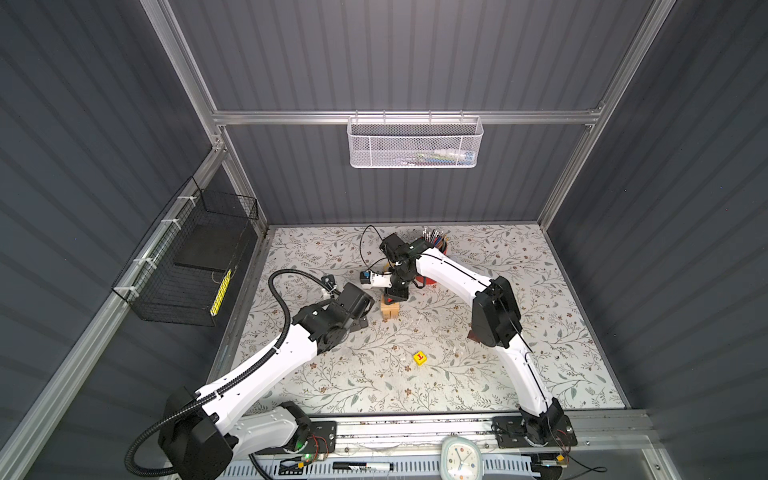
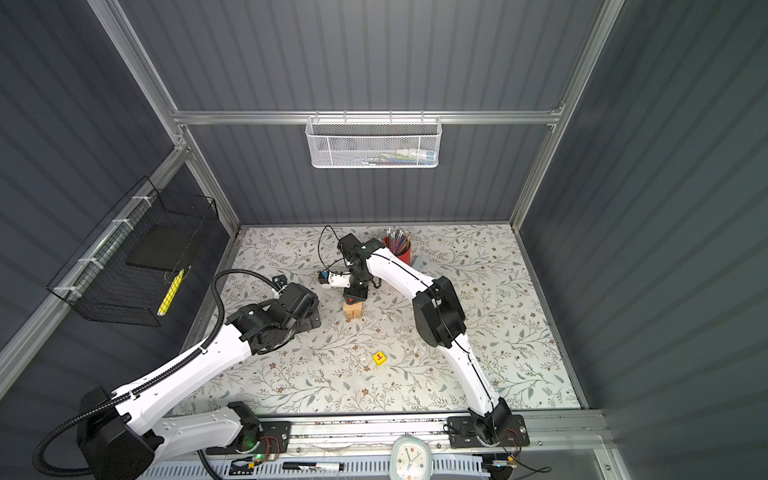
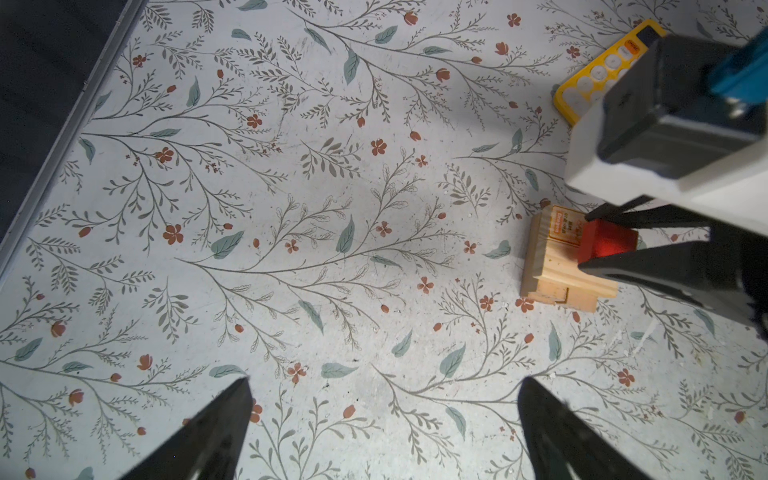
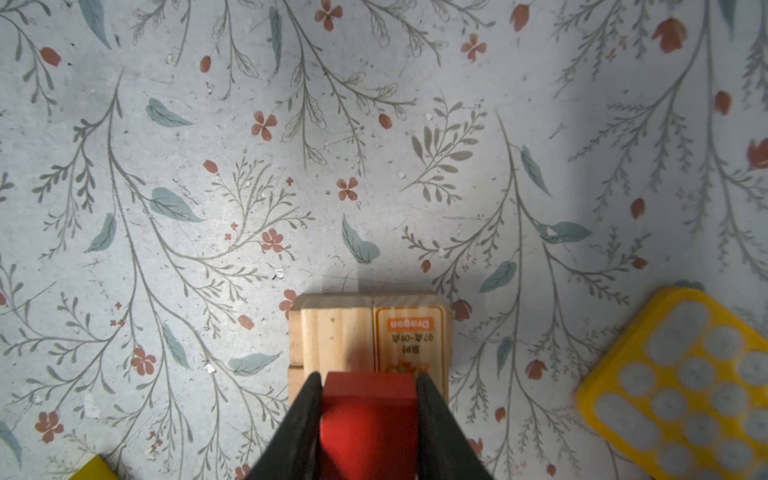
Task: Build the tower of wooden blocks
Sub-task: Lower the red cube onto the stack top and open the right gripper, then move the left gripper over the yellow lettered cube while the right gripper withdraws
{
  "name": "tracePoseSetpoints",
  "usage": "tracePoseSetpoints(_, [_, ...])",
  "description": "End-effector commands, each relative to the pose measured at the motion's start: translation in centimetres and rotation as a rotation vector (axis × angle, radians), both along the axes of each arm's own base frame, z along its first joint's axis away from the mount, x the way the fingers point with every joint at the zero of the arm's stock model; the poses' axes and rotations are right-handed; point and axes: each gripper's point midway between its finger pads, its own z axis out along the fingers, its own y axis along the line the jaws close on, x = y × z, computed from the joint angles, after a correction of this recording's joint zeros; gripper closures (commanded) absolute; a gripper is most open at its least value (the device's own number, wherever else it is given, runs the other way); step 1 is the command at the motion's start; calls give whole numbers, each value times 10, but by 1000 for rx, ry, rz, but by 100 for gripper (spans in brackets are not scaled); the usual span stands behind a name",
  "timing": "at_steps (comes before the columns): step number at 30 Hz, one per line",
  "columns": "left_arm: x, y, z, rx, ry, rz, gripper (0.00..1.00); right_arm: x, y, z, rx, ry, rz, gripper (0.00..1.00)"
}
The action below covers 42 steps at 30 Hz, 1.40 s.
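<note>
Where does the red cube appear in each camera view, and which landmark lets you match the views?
In a top view: red cube just below mid-picture, over the pale wood block stack.
In a top view: red cube slightly left of that, over the stack.
Left wrist: held over the stack, cube, yellow calculator beyond.
Right wrist: cube clamped in the right gripper, before the stack.
Shared landmark: the stack.

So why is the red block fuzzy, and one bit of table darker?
In the right wrist view the red cube sits right by the lens in the right claw, so it blurs; a soft shadow darkens the table near the yellow calculator. In the left wrist view the close right arm blurs too.
</note>
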Motion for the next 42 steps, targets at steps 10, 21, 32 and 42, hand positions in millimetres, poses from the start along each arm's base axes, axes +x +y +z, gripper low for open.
tracePoseSetpoints(10, [1,7,4,18,-5,28,0,-3,1,-16,-44,4,17,61])
tracePoseSetpoints(21, [2,5,5,15,-3,25,0,-3,6,8,-6,-27,16,50])
tracePoseSetpoints(32, [3,2,13,-6,-15,20,0,-8,12,89,164,-101,-57,39])
tracePoseSetpoints(42, [3,-12,23,-85,-14,-10,1,-3,-11,142,343,-194,-354,22])
